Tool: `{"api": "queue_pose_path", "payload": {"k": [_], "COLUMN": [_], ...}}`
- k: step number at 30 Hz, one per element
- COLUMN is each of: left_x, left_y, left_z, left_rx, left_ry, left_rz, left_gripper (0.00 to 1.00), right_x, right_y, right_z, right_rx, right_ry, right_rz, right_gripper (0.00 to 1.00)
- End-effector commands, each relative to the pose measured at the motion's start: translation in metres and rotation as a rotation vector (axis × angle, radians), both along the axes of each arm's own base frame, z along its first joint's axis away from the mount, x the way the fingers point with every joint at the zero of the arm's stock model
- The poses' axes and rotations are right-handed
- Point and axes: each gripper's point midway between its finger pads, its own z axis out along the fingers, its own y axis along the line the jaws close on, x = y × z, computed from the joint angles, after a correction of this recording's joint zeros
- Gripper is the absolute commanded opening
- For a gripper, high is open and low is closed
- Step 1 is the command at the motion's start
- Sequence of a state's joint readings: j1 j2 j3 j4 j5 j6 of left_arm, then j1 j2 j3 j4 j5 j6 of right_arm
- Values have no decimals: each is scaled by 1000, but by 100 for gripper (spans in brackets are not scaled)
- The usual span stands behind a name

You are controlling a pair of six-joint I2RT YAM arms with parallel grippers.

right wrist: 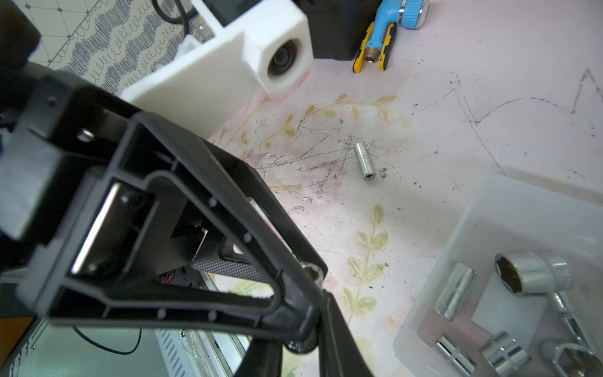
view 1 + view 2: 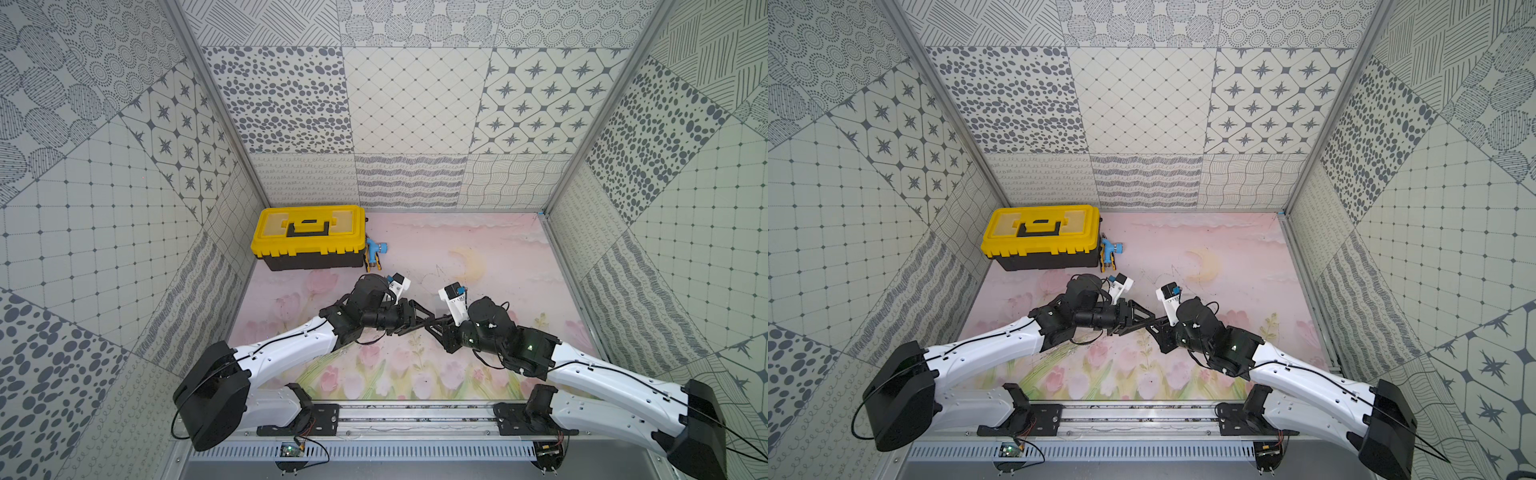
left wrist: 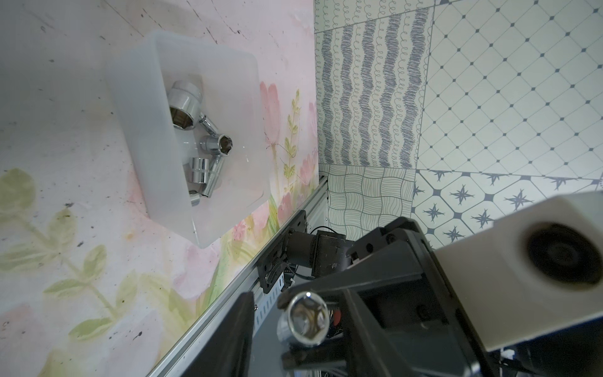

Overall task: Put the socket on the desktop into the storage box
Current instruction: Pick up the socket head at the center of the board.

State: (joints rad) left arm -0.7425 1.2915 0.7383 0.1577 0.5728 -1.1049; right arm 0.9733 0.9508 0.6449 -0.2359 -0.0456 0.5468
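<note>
- Pink desk [image 2: 478, 257] printed with tulips and a pale moon, scratched and speckled up close. Patterned grey-and-cream walls [image 2: 415, 104] box it in on three sides, and a metal rail [image 2: 415, 411] runs along the front.
- Back left corner: a yellow-lidded toolbox [image 2: 309, 237], with a blue-and-yellow tool [image 1: 385, 29] lying just beside it.
- The storage box [image 3: 241, 98] sits on the desk near the middle. It's a clear tray with several chrome sockets [image 3: 182, 107] lying inside. In both top views the arms cover it.
- One small loose socket [image 1: 364, 160] lies on its side on bare desk, apart from the storage box and outside it.
- Both arms reach in and meet tip to tip over the middle of the desk.
- Right hand [image 2: 1156, 326] is clamped on a socket [image 3: 303, 318], which hangs in the air, not in the storage box.
- Left hand [image 2: 426, 321] is right up against that socket with its jaws apart. One finger sits just beside it, and a gap shows between them.
</note>
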Motion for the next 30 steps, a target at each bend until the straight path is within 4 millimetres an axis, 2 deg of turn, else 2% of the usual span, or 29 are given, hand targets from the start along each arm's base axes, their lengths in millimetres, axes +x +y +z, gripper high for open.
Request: {"api": "queue_pose_path", "payload": {"k": [1,6,7,9,10,12,13,15,16,19,24,30], "left_x": [-2,0,0,1,2,3,3,3,4,4,1,-2], "left_y": [-10,-11,-11,-11,-10,-10,-10,-11,-11,-13,-19,-20], "left_z": [17,14,14,11,10,9,10,10,12,17,27,30], "left_rx": [-67,-60,-62,-53,-48,-48,-55,-70,-83,-125,-182,-218], "left_ry": [-34,-25,-27,-17,-14,-12,-13,-9,-13,-13,-23,-16], "left_rz": [-51,-45,-45,-37,-30,-23,-22,-15,-14,-16,-58,-77], "left_gripper": [38,22,18,1,0,0,0,0,0,0,0,0], "right_x": [3,6,7,8,8,9,9,8,8,3,-6,-6], "right_y": [6,1,0,-2,-3,-4,-5,-7,-8,-7,-9,-19], "right_z": [17,17,17,18,19,21,22,20,19,18,8,14], "right_rx": [58,60,60,66,74,96,106,122,143,253,339,400], "right_ry": [-25,-28,-29,-29,-29,-24,-20,2,22,122,227,238], "right_rz": [3,-26,-32,-44,-48,-53,-54,-52,-44,25,91,84], "right_gripper": [0,0,0,0,0,0,9,35,44,52,54,45]}}
